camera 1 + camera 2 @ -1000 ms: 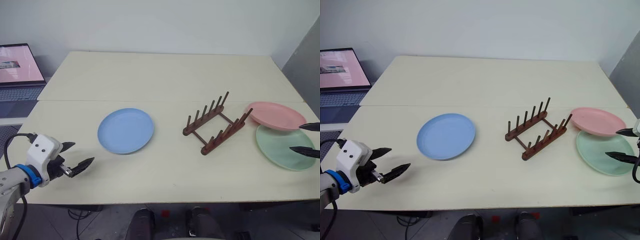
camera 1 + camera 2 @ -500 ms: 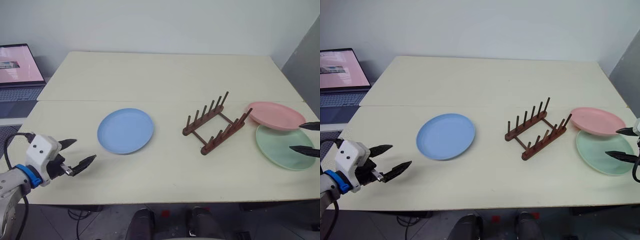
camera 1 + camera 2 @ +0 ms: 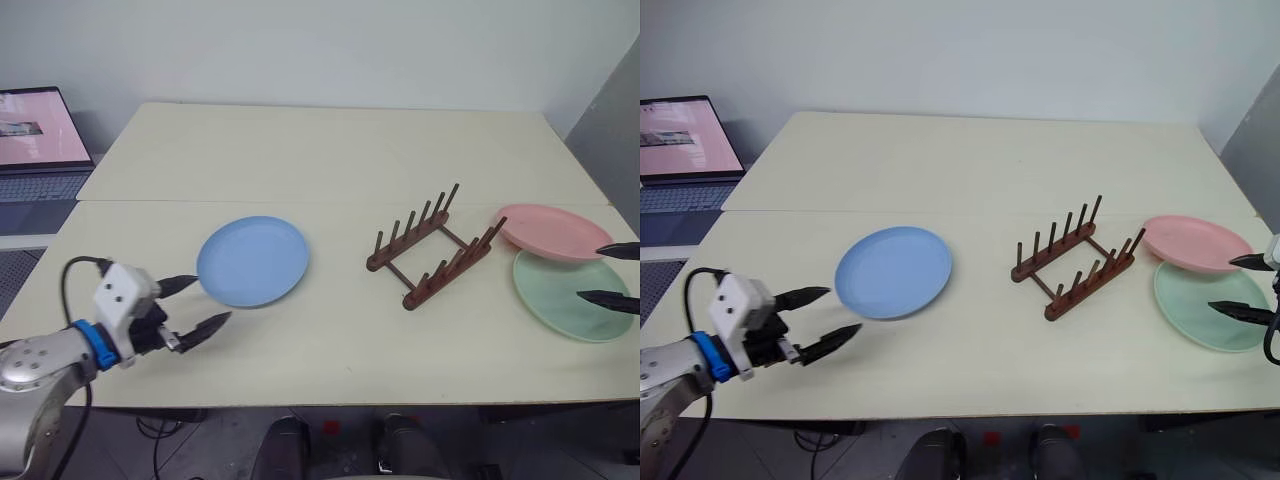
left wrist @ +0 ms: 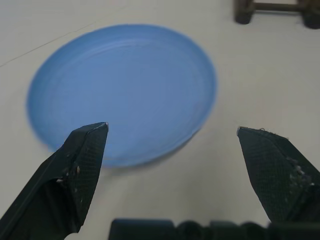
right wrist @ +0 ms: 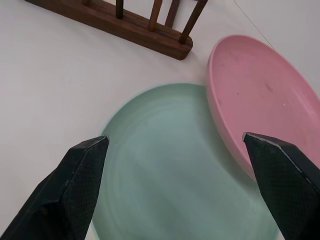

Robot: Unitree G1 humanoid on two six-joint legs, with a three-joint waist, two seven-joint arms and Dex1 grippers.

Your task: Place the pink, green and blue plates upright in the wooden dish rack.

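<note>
Holding my left gripper [image 3: 196, 303] wide open and empty just beside the blue plate [image 3: 252, 260] rim, bare table [image 3: 330, 150] between plate and empty wooden dish rack [image 3: 432, 245], my right gripper [image 3: 1246, 287] spread empty over the green plate [image 3: 568, 294], pink plate [image 3: 549, 230] edge overlapping it.

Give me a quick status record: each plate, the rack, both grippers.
blue plate: flat on the table, left of the rack
pink plate: right of the rack, its near edge lying over the green plate's far rim
green plate: flat on the table
wooden dish rack: empty, mid-table
left gripper: open, empty, pointing at the blue plate
right gripper: open, empty, over the green plate
plates racked: none
</note>
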